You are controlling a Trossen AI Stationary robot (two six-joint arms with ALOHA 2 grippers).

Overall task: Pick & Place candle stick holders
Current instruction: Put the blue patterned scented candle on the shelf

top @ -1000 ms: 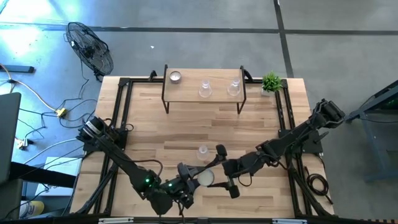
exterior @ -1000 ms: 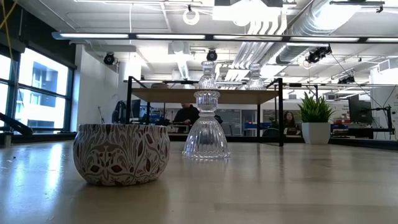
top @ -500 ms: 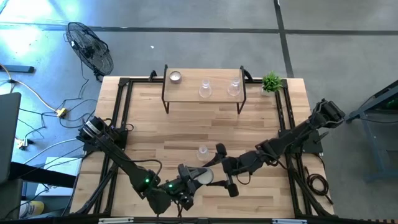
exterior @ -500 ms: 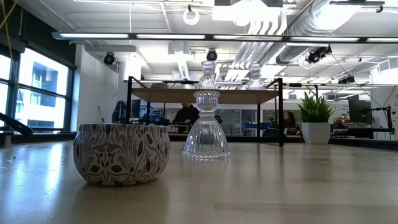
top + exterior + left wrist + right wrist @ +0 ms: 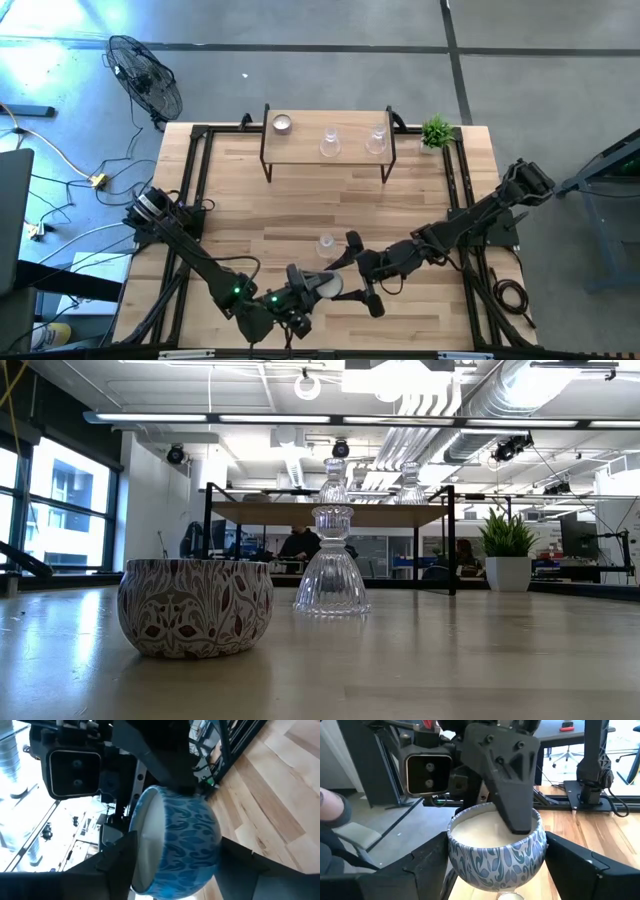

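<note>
A blue-patterned tealight cup (image 5: 495, 852) with a white centre hangs above the table's near middle between both grippers. My right gripper (image 5: 342, 280) comes from the right and my left gripper (image 5: 322, 286) from the near left; each is shut on the cup. One clear glass holder (image 5: 325, 243) stands on its base on the table just beyond them. A red-patterned cup (image 5: 196, 607) sits on the table in the low view. On the far shelf (image 5: 300, 152) stand a tealight cup (image 5: 282, 123) and two glass holders (image 5: 330, 142). My left gripper pinches the cup from top to base: one finger (image 5: 515, 805) lies across the white centre (image 5: 480, 827), the other finger (image 5: 240, 867) is against the base. The fingers come level from the near left. The cup hangs upright, clear of the table. My right gripper pinches the cup's round wall (image 5: 457, 855) between its two fingers, one on each side. The fingers reach in nearly level from the table's right. One finger (image 5: 165, 765) shows on the wall in the left wrist view; the other is hidden behind the cup.
A small green plant (image 5: 435, 130) stands at the far right corner beside the shelf. Black frame rails (image 5: 195, 190) run along the table's left and right sides. Bare wood (image 5: 330, 200) lies between the shelf and the grippers.
My left gripper's fingers have drawn together over the cup, covering more of its white centre in the high view. Both arms and the cup have stayed where they were.
</note>
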